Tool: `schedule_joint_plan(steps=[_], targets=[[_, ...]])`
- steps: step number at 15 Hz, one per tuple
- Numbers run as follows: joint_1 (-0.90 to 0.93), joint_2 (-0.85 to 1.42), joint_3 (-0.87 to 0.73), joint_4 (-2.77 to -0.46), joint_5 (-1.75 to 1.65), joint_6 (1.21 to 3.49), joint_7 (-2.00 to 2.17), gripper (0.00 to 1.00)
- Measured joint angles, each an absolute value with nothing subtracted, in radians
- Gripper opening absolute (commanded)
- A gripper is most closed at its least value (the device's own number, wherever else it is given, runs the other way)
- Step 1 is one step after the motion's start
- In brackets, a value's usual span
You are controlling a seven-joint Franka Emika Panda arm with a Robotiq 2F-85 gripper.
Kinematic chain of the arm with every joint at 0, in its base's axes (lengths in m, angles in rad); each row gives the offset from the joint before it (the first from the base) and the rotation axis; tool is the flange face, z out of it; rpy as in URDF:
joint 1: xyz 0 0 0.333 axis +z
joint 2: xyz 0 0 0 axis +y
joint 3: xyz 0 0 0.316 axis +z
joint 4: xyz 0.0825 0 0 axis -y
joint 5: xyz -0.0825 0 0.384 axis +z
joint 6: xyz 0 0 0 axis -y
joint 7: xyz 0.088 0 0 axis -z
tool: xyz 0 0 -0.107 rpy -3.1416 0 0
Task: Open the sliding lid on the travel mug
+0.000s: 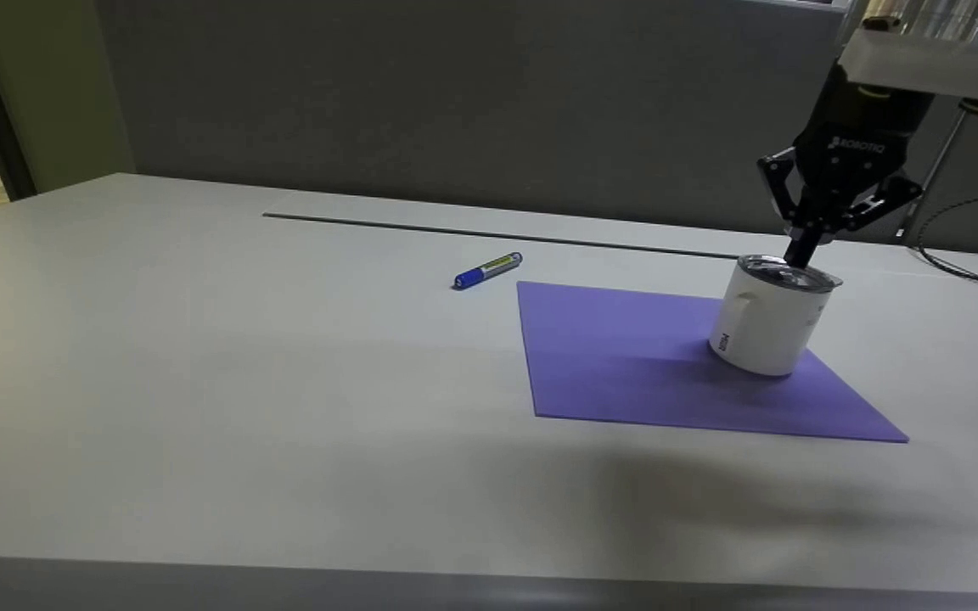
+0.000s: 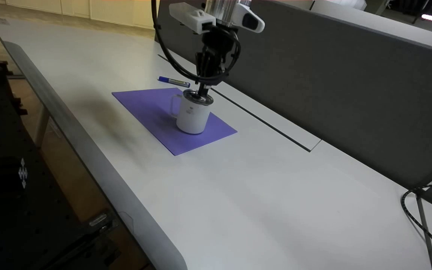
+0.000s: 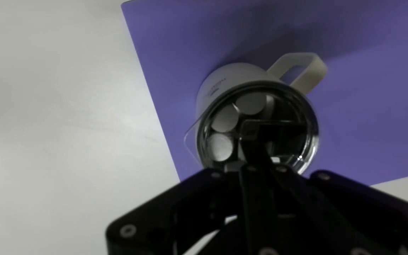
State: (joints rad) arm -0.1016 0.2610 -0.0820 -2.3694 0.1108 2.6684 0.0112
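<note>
Points the end effector, pressed together, down at the sliding lid atop the white travel mug.

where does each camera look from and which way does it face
An exterior view sits across the table from the grey divider, facing it; claw and arm show upper right.
An exterior view sits high, looking slantwise down the length of the table; claw, arm and black cable show upper middle.
The wrist view sits on the arm, looking down at the mug and its lid; claw at bottom.
Both exterior views share the blue pen; all three share mug and purple mat.
</note>
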Motion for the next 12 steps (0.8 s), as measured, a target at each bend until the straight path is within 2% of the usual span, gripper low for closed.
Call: schedule_joint_plan(steps=[12], targets=[[-0.096,0.262,-0.054,-2.371,0.174,2.671,0.011,0.0]])
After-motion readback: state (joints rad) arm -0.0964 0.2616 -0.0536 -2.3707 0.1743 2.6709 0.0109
